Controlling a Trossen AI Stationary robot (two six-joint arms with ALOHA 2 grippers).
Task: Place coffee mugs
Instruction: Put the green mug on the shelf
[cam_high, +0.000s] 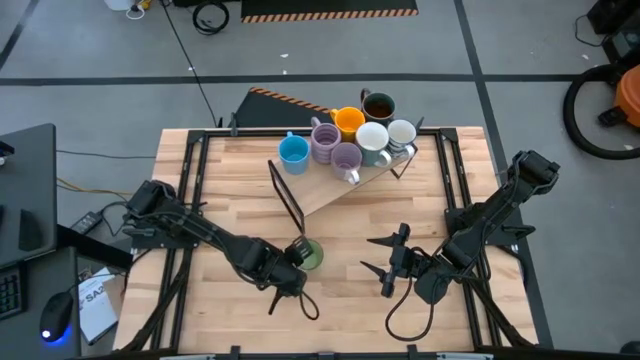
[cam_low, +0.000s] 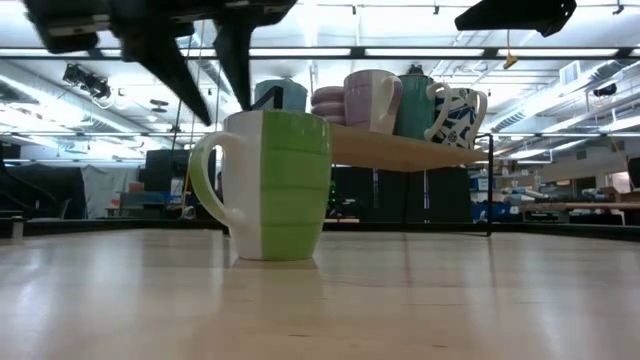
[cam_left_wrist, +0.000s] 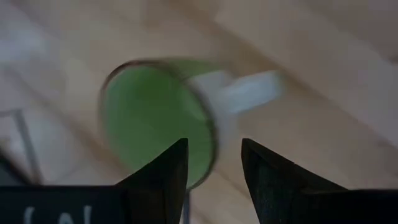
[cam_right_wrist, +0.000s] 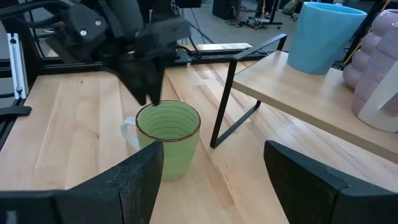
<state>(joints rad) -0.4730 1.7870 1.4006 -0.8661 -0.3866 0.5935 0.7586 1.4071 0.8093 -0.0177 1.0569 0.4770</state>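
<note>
The green mug (cam_high: 310, 255) stands upright on the wooden table (cam_high: 230, 180), its rim between the left gripper's (cam_high: 296, 252) parted fingers; the right gripper (cam_high: 392, 263) waits nearby, spread wide, empty

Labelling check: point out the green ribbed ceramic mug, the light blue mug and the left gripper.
green ribbed ceramic mug (cam_right_wrist: 168, 146): right wrist view, outer wall.
light blue mug (cam_right_wrist: 326, 34): right wrist view, side wall.
left gripper (cam_left_wrist: 214, 168): left wrist view, gap between fingertips.

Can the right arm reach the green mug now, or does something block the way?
Probably not cleanly. The right gripper is open and faces the green mug across bare table, but the left gripper hangs right over the mug's rim, so the arms might collide.
</note>
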